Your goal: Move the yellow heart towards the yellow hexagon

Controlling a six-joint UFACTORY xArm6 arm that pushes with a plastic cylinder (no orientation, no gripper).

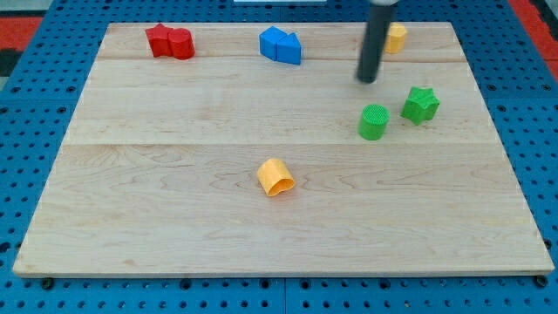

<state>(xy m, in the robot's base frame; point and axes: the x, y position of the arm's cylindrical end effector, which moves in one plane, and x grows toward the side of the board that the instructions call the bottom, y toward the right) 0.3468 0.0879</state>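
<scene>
1. The yellow heart (276,177) lies near the middle of the wooden board (174,209), a little toward the view's bottom, alone, with nothing touching it.
2. From the yellow heart, the yellow hexagon (397,37) sits well apart, up and toward the view's right, close to the board's top edge and partly hidden behind the rod.
3. My tip (369,80) is far from the yellow heart, up and to the view's right of it, just below and left of the yellow hexagon. There is no claw on this arm: only a plain rod, gripping nothing and touching no block.
4. The deciding relation: my tip stands on the hexagon's side of the yellow heart, so I judge it must go round to the heart's lower-left before pushing.
5. Along the line from the yellow heart to the hexagon, the green cylinder (373,121) and green star (421,105) lie just to the right of the path, a likely snag.
6. Left of the yellow heart and below it the board is open, giving room to circle.
7. The red blocks, up-left of the yellow heart, and blue blocks, straight up from it, are out of the way.
</scene>
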